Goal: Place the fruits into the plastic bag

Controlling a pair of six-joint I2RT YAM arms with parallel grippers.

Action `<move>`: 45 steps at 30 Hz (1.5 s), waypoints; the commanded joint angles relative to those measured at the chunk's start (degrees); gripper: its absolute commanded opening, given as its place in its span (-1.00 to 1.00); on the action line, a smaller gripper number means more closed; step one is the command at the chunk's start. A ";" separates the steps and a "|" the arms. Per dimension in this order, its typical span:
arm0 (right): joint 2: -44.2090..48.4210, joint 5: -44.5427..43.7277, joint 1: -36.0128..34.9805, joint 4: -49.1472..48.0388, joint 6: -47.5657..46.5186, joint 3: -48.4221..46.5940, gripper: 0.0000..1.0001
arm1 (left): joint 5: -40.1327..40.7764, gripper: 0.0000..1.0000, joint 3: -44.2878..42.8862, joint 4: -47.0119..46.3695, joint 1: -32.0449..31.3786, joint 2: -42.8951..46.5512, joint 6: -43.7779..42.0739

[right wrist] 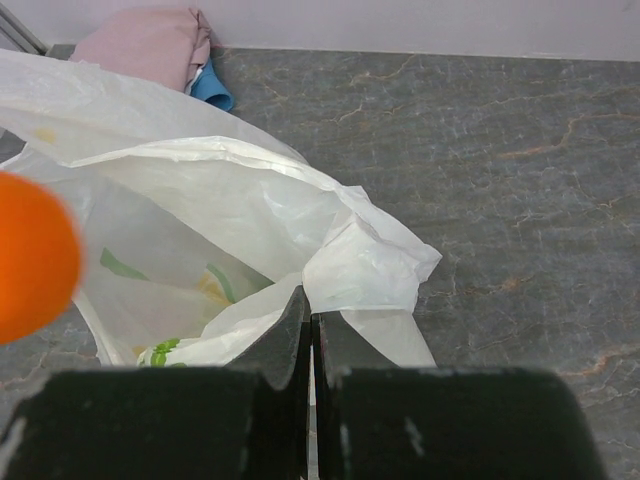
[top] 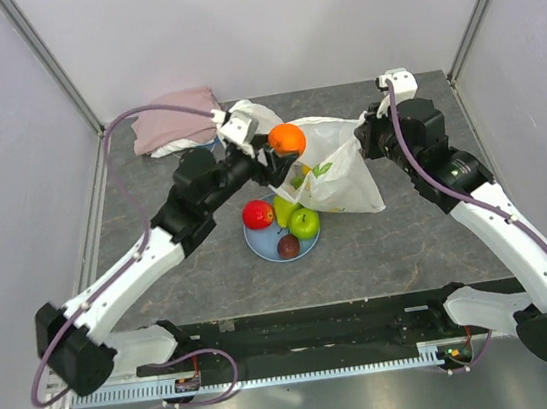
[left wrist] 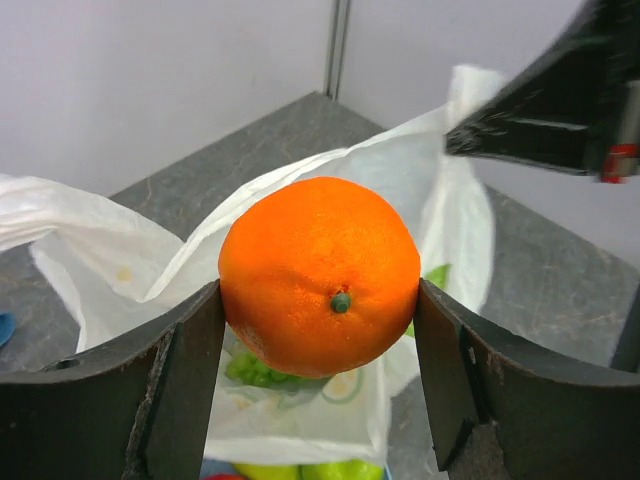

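Fruit is lying on a round light-blue plate (top: pixel 262 245), which is sitting nearest the arm bases on the dark grey, stone-patterned counter (top: pixel 399 238). A small dark brown-red fruit (top: pixel 288 246) is resting at the plate's near edge. A glossy green apple (top: pixel 304 223) is sitting on the plate's right side and a glossy red apple (top: pixel 258 214) on its left. A yellow-green pear (top: pixel 284 208) is lying at the plate's far side.

Just beyond the plate, to the right, a thin white translucent plastic bag (top: pixel 340 171) printed with orange slices and green leaves is gaping open. The right gripper (right wrist: pixel 310 320) is pinching the bag's rim with its jaws closed tight, on the side away from the plate. Beyond the plate's far edge, the left gripper (left wrist: pixel 320 300) is clasping a round orange (top: pixel 287 139) between widely spread jaws at the bag's mouth.

Farthest from the plate, back and to the left, a folded pink cloth (top: pixel 177 119) is lying on the counter.
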State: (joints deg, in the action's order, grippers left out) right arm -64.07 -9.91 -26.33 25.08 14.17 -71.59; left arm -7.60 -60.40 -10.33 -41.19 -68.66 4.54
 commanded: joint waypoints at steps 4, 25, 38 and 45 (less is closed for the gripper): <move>2.28 -0.46 0.40 -1.09 0.50 0.22 -1.00 | -1.80 0.22 -6.75 0.66 -0.21 -14.82 -2.34; 2.90 0.16 0.57 -0.65 1.12 1.10 -1.00 | -8.84 0.32 -21.51 11.72 -0.12 -41.72 0.03; 2.55 0.16 0.66 -0.65 1.12 1.02 -1.00 | -8.40 0.66 -21.51 12.35 -0.12 -41.64 0.39; 2.64 -0.11 0.66 -0.65 1.03 1.28 -1.00 | -8.05 0.78 -21.25 12.17 -0.12 -41.46 0.74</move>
State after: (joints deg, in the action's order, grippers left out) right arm -62.28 -9.91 -25.98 25.28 14.83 -70.63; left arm -15.38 -79.68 1.85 -41.23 -111.07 4.27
